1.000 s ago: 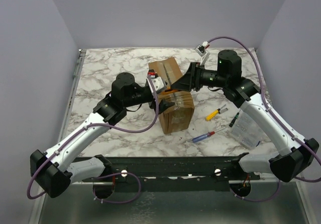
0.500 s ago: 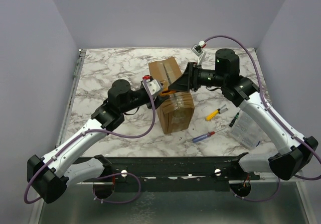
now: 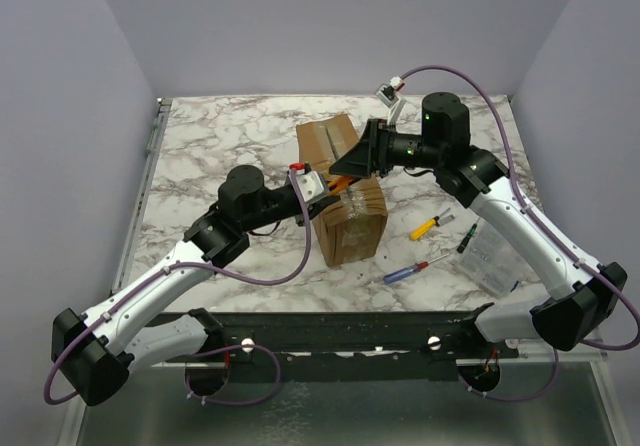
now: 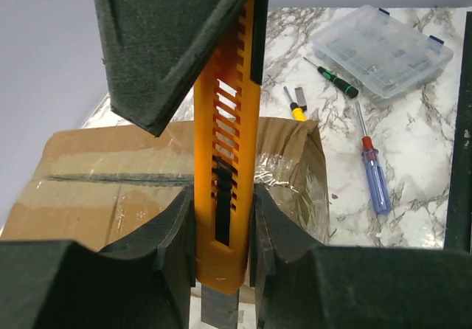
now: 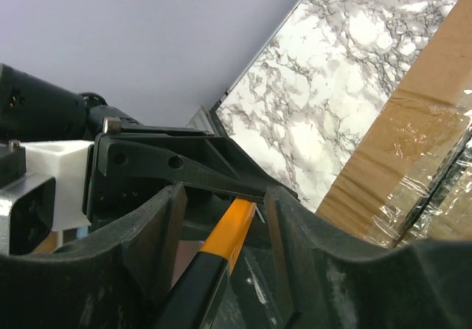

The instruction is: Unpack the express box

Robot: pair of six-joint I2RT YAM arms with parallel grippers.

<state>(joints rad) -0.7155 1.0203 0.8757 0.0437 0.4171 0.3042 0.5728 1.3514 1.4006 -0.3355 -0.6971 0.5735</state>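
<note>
- The left gripper (image 3: 318, 186) has its fingers (image 4: 173, 233) closed tight on the lower body of the orange utility knife (image 4: 225, 159). A short grey stub shows under the handle.
- The express box (image 3: 352, 228) lies on the bench directly below and beyond the left fingers. In the left wrist view, its taped seam runs crosswise to the knife.
- In the top view the box's long axis runs away from the arm bases, with the glossy-taped end toward them. The left fingers are the nearer pair to that end, and the knife spans the gap above the box top.
- The right gripper (image 3: 345, 169) reaches in from the other side, its fingers (image 5: 166, 233) flanking the upper part of the knife. They stand apart, with space on each side in the right wrist view, so they do not pinch it.
- Well out past the right fingers, screwdrivers (image 3: 430, 228) and a clear plastic case (image 3: 495, 256) lie on the bench.
- Against a second ago, the right wrist has swung slightly further over the box and the left forearm has dropped back toward its base. The box and the knife's place between the two pairs of fingers look unchanged.
</note>
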